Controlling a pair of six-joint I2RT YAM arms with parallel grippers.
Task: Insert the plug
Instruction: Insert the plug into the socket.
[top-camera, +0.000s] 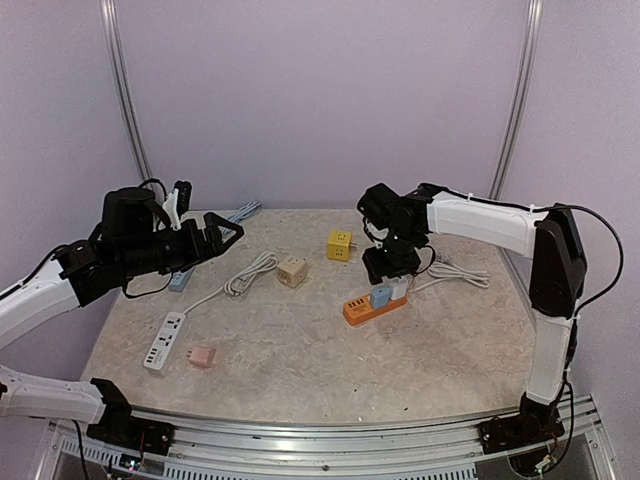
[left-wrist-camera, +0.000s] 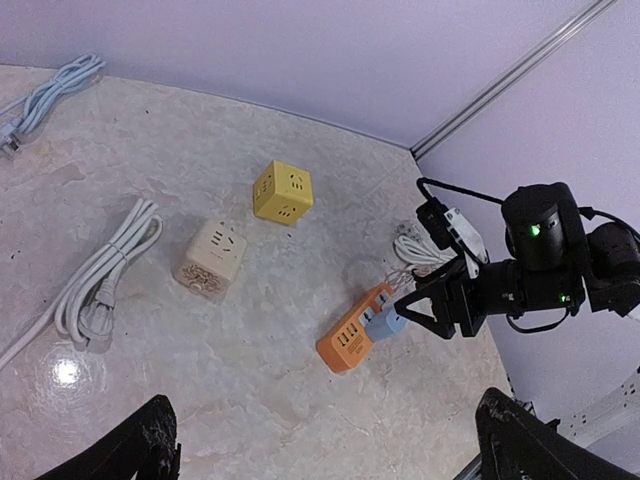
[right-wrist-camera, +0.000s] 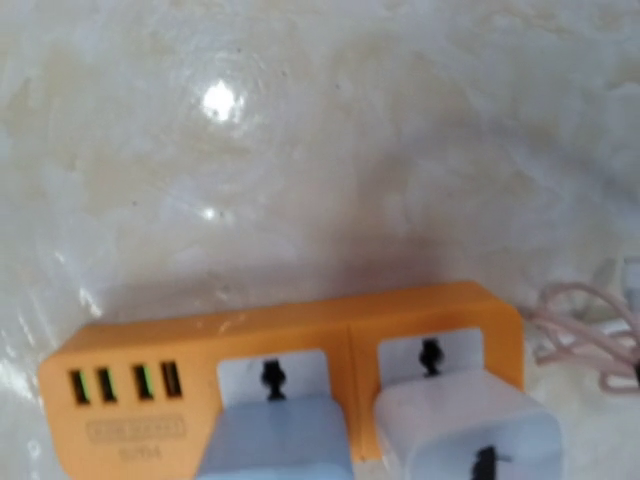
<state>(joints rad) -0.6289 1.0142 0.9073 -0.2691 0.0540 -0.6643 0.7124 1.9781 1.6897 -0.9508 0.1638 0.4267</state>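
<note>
An orange power strip (top-camera: 358, 310) lies right of the table's middle; it also shows in the left wrist view (left-wrist-camera: 350, 341) and the right wrist view (right-wrist-camera: 200, 345). A blue plug (top-camera: 381, 296) (right-wrist-camera: 275, 440) and a white plug (top-camera: 399, 290) (right-wrist-camera: 465, 430) sit side by side in its two sockets. My right gripper (top-camera: 390, 268) hangs just above the two plugs. Its fingers are out of its own view, and from the other views it looks open and holds nothing. My left gripper (top-camera: 222, 232) is raised at the far left, open and empty.
A yellow cube socket (top-camera: 340, 245) and a beige cube socket (top-camera: 291, 271) stand mid-table. A white power strip (top-camera: 164, 340) with its coiled cord (top-camera: 245, 275), a pink adapter (top-camera: 202, 355) and a blue strip (top-camera: 182, 278) lie left. A white cable (top-camera: 455, 272) lies right of the orange strip.
</note>
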